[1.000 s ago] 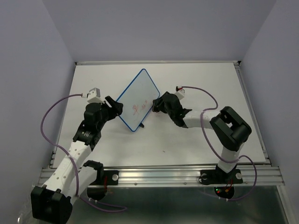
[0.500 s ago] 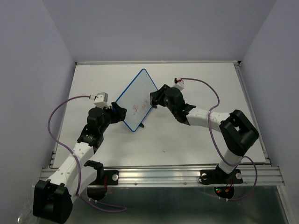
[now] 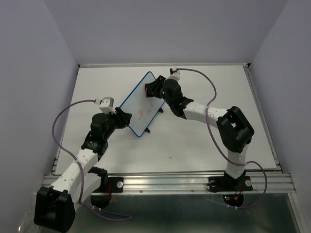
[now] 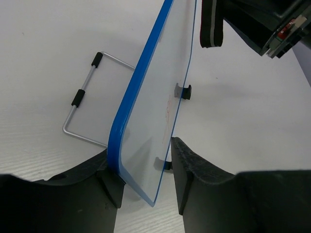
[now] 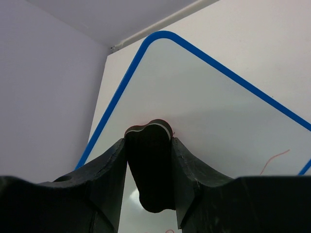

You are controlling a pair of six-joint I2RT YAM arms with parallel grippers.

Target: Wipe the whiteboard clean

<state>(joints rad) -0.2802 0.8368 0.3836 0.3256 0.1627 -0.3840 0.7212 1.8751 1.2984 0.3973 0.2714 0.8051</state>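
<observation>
While the left jaws close on its near edge, the board (image 3: pixel 141 104) stands tilted on the white surface (image 3: pixel 218 141), left of the middle, between the two arms, with one rounded corner pointing toward the far wall. Seen from the left wrist, the black pads (image 4: pixel 111 180) sit on either side of the blue rim (image 4: pixel 138 85), at the board's lower corner, and those jaws are still partly open with the board between them. Behind the board a bent silver wire stand (image 4: pixel 80 97) with black sleeves lies on the surface, and two small black feet (image 4: pixel 186 91) show through along the board's bottom edge. From above, red scribbles (image 3: pixel 143 112) mark the middle and lower part of the white face. The right arm reaches in from the right to the board's upper part. Its jaws are closed on a black eraser (image 5: pixel 149 174), which fills the gap between the pads (image 5: pixel 111 170), and the eraser's far end is set against the face just below the top corner. A thin red curl (image 5: pixel 274 160) shows on the face to the right of the eraser, well apart from it.
</observation>
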